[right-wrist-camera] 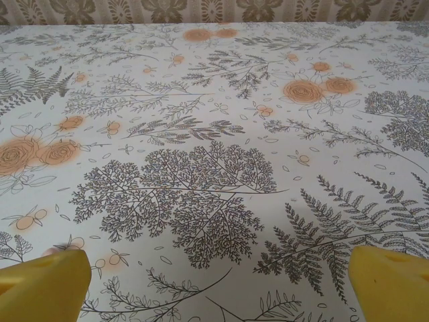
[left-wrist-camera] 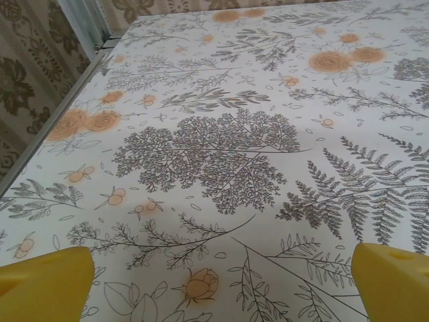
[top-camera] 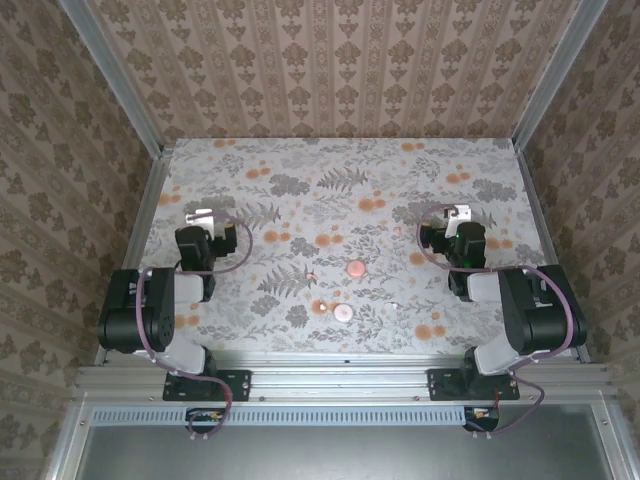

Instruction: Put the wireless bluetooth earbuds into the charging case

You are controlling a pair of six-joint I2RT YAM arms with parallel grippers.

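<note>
The left pincer (top-camera: 203,216) and right pincer (top-camera: 456,212) both stand wide open and empty. Centre one squarely over the pale earbud (top-camera: 343,311), near the case (top-camera: 355,268) by the counter's (top-camera: 420,180) near edge, then pinch gently.

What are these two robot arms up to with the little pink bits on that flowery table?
Nothing is being handled yet. The left gripper and the right gripper both hang open, empty, one at each side of the table. The salmon-pink charging case lies between them, and a paler earbud lies apart from it, nearer the arms' bases, not in the case.
</note>
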